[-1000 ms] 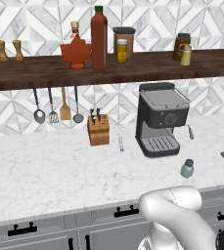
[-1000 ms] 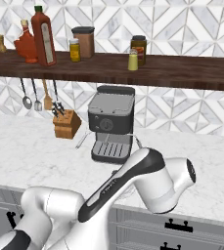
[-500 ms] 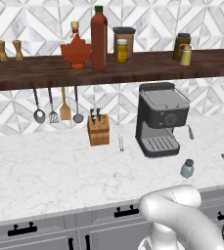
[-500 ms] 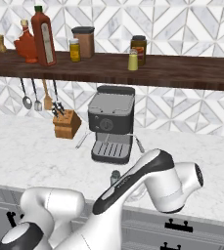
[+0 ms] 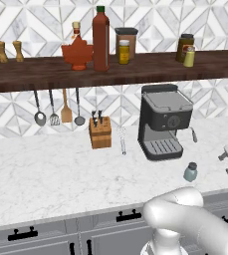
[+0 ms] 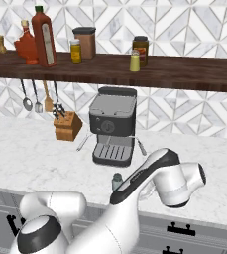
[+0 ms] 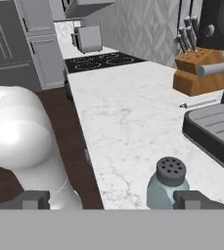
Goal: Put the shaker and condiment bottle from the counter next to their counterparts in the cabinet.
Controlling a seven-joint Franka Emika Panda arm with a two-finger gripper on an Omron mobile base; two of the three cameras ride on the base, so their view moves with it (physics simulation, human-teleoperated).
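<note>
The tiny pale blue-grey shaker (image 5: 190,172) with its dark cap stands near the counter's (image 5: 46,179) front edge, in front of the coffee machine. In the hand view the shaker (image 7: 168,188) sits low between my fingertips, close to the right fingertip (image 7: 196,199); my gripper (image 7: 116,200) is open and level with it. On the dark wooden shelf (image 5: 135,69) the tall dark-red condiment bottle (image 5: 101,40) stands right beside the maple-leaf bottle (image 5: 77,51). The yellow-green shaker (image 5: 189,56) is at the shelf's right. My arm partly hides the shaker (image 6: 117,180) in the right base view.
A black coffee machine (image 5: 163,122) stands just behind the shaker, with a knife block (image 5: 100,132) to its left. Utensils (image 5: 53,107) hang under the shelf. Jars (image 5: 126,44) and two wooden mills (image 5: 9,51) also stand on the shelf.
My forearm and wrist have swung a little to the right, low at the counter's front edge. The shaker and the shelf items have not moved.
</note>
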